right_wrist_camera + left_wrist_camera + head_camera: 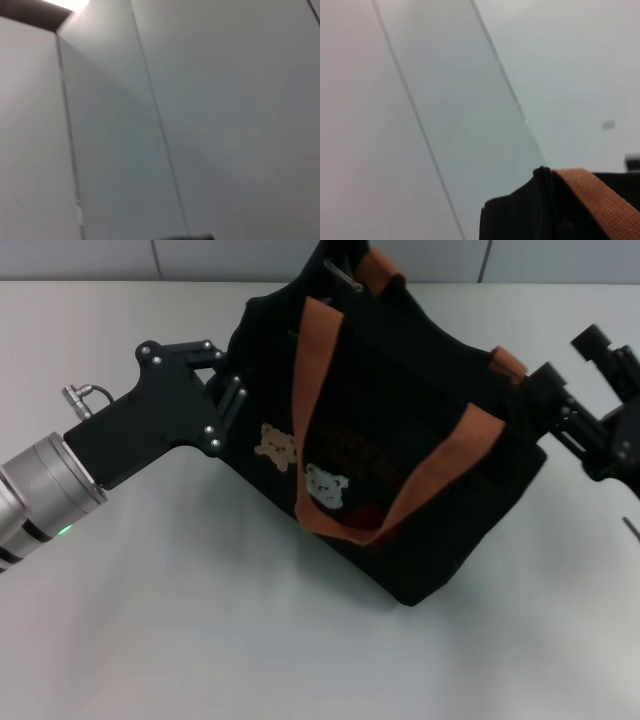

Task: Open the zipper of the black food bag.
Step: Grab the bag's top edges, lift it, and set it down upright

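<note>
The black food bag (420, 440) stands tilted in the middle of the white table (200, 640), with its tan and white bear patches (275, 447) facing me. Its brown-orange handles (305, 390) lie over the top and front. A small silver pull tab of the zipper (345, 278) shows at the bag's far top end, and I cannot tell how far the seam is parted. My left gripper (232, 385) is shut on the bag's left end. The left wrist view shows that bag corner (520, 220) and a handle strap (600, 200) close up. My right gripper (535, 390) is against the bag's right end.
A pale panelled wall (200, 255) runs behind the table. A thin small part of my right arm shows at the right edge of the head view. The right wrist view shows only wall panels (200, 125).
</note>
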